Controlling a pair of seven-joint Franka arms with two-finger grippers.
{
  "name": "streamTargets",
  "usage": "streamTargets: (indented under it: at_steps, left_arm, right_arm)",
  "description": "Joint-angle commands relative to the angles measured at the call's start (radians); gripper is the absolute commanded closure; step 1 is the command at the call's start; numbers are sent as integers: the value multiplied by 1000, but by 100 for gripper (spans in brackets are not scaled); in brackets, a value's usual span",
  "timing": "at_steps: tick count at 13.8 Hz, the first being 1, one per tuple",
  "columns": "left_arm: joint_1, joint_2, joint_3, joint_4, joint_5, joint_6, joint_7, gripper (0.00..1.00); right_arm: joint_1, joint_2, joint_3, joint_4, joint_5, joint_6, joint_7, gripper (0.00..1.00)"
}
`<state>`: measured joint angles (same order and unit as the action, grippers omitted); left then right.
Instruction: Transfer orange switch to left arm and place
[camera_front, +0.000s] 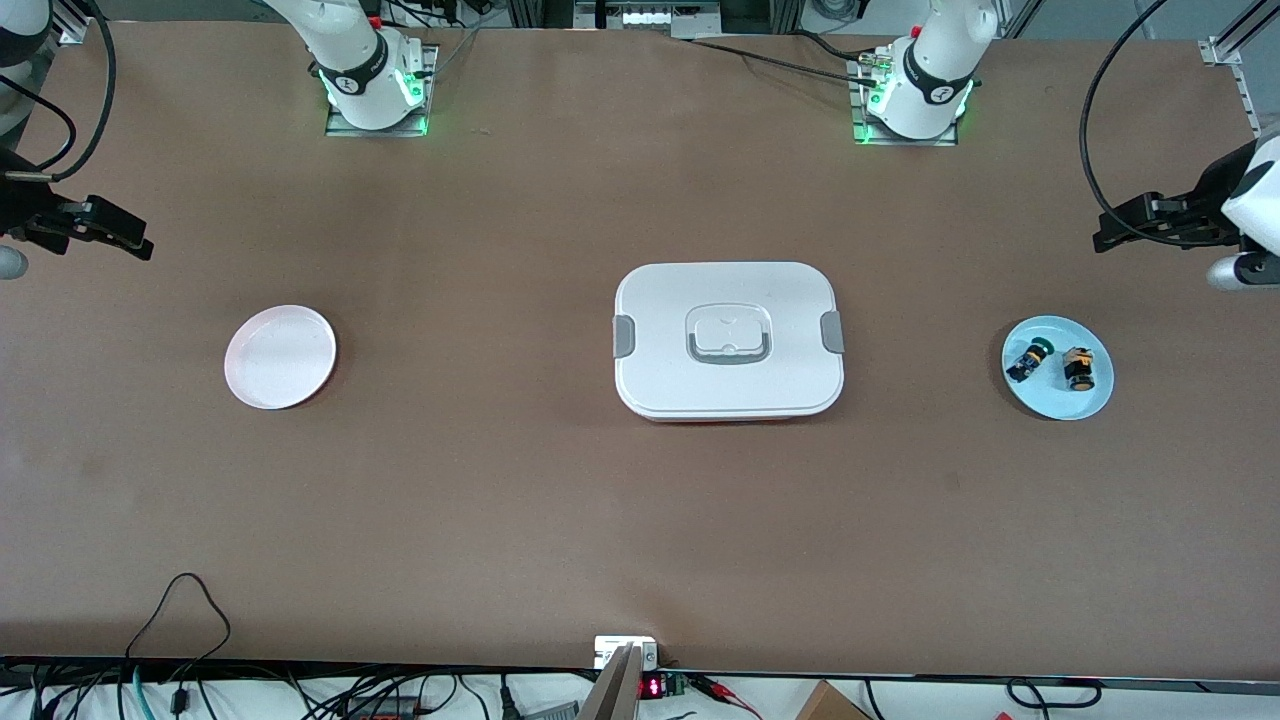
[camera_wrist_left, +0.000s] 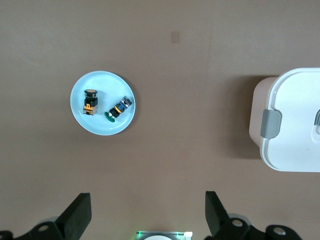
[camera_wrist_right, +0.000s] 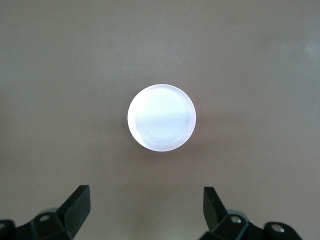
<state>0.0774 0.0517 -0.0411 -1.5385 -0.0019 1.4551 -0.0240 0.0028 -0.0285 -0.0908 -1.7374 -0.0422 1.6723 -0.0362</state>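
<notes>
Orange switch (camera_front: 1078, 369): lies on the blue plate (camera_front: 1092, 404), toward the left arm's end of the table, on its side; black cap, orange body. Nothing grips it.
Other switch (camera_front: 1026, 360): blue/green one, same plate, just beside the orange switch, not touching as far as seen; it sits on the box side of the pair.
Box (camera_front: 728, 340): white lidded container, mid-table, between the 2 plates, well apart from both. Grey clips at both ends, recessed handle in the lid, pale pinkish base.
Pink plate (camera_front: 280, 357): toward the right arm's end, nothing on it.
Left gripper (camera_front: 1105, 238): up in the air at the table's edge near the blue plate, not over it; fingers spread wide, released, holding nothing. Wrist cam looks down on blue plate + both switches + 1 end of the box.
Right gripper (camera_front: 140, 247): up in the air at the table's edge near the pink plate; fingers spread wide, holding nothing. Wrist cam looks down on the pink plate.
Arms: 2, left one moving, right one nearly still, bases along the table edge farthest from the front cam.
</notes>
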Motion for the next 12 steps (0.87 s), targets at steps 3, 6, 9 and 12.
streamTargets:
  at_steps: [3, 6, 9, 12]
  left_arm:
    - [4, 37, -3, 55, 31, -5, -13, 0]
    - [-5, 51, -5, 58, 60, -4, -10, 0]
    - [-5, 54, -5, 61, 48, -5, -19, 0]
    - [-5, 54, -5, 60, 48, -7, -20, 0]
  right_arm:
    - [-9, 10, 11, 45, 13, -17, 4, 0]
    - [-10, 25, 11, 47, 13, -8, -1, 0]
    - [-9, 28, 13, 47, 13, -9, -2, 0]
    - [-9, 25, 13, 48, 13, -16, -2, 0]
